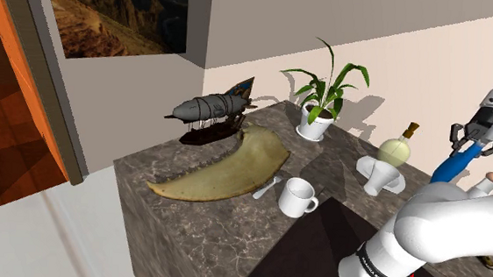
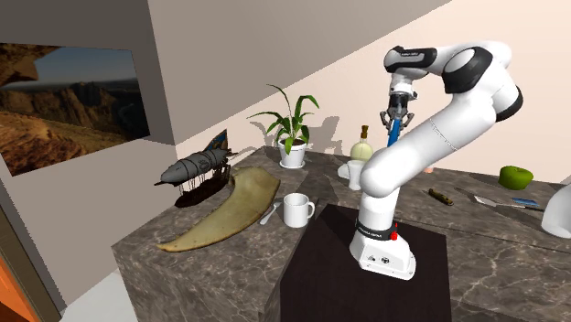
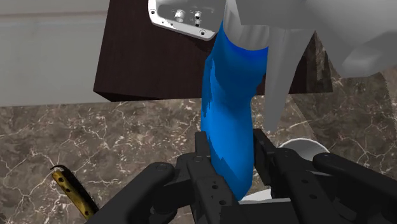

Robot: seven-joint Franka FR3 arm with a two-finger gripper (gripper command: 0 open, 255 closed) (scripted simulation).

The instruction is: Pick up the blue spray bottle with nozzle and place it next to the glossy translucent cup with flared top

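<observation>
My gripper (image 1: pixel 477 141) is shut on the blue spray bottle (image 1: pixel 457 164) and holds it in the air above the marble counter. In the second exterior view the gripper (image 2: pixel 398 117) hangs high with the blue bottle (image 2: pixel 393 134) pointing down from it. The wrist view has the bottle (image 3: pixel 232 95) clasped between the two black fingers of the gripper (image 3: pixel 232 153). The flared cup (image 1: pixel 380 175), drawn white, stands on the counter below, toward the shoulder view's left of the bottle. It also appears behind the arm (image 2: pixel 355 174), and part of it (image 3: pixel 302 149) shows beside the fingers.
A pale round bottle (image 1: pixel 395 149) stands right behind the cup. Also on the counter are a potted plant (image 1: pixel 324 98), a white mug (image 1: pixel 297 198), a spoon (image 1: pixel 268 189), a big horn (image 1: pixel 225 167) and an airship model (image 1: pixel 211 112). A green apple (image 2: pixel 515 177) and knife (image 2: pixel 499 203) lie farther off.
</observation>
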